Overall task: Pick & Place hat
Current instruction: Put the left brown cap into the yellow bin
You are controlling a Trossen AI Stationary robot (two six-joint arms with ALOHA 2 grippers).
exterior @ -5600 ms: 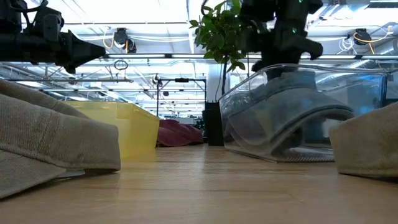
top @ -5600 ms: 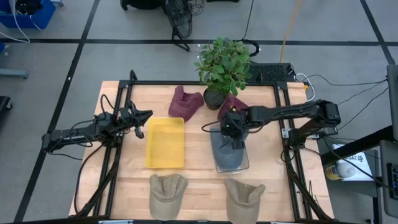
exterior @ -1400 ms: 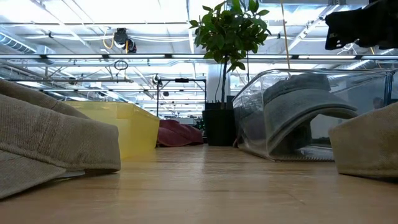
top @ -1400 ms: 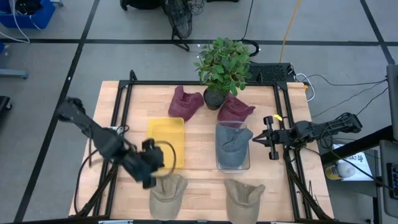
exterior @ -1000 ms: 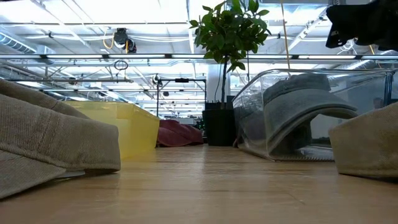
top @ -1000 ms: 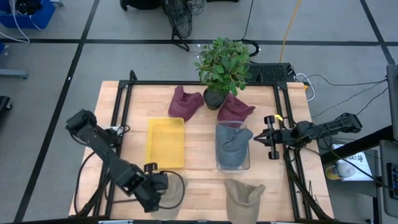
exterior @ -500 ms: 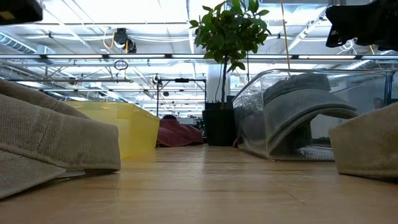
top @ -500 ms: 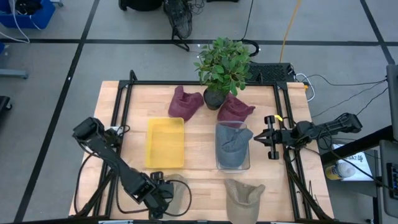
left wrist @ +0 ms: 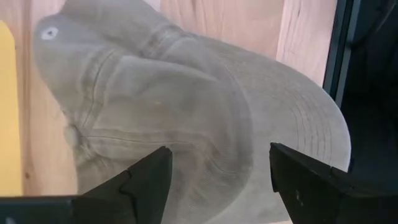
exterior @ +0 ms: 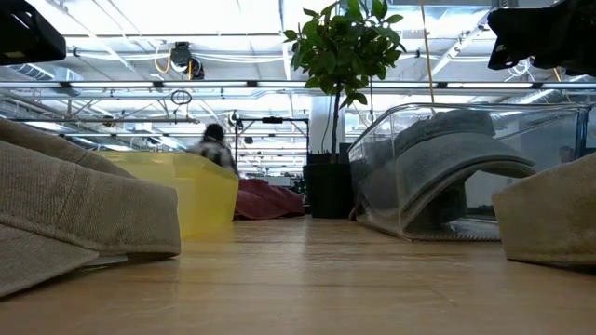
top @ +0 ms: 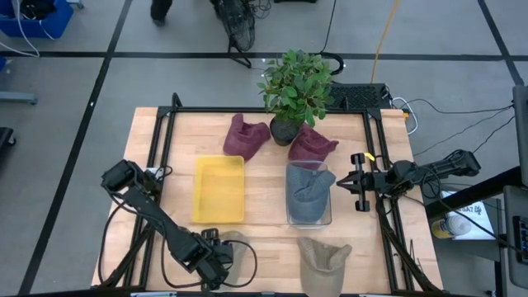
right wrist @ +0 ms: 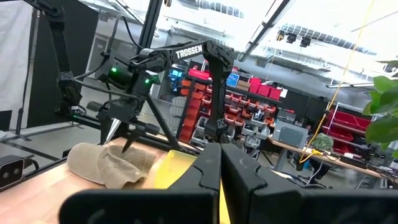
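A tan hat (left wrist: 186,106) lies crown up on the table near its near edge, left of the middle; it also shows in the high view (top: 239,250). My left gripper (top: 217,262) hangs open above it, pointing down, one finger (left wrist: 146,183) over the crown and the other over the brim, touching nothing. A second tan hat (top: 323,262) lies to its right. A grey hat (top: 308,194) sits inside a clear bin (top: 327,216). My right gripper (top: 351,182) is shut and empty, right of the clear bin.
A yellow bin (top: 219,188) stands left of the clear bin. Two maroon hats (top: 246,136) (top: 312,144) and a potted plant (top: 295,87) sit at the far edge. A black frame runs round the table (top: 157,165). A person (exterior: 214,147) shows in the room behind.
My left gripper has gone toward the table's near edge and a little right, and come down over the left tan hat, opening. The hat has not moved. A person has come into view in the room behind.
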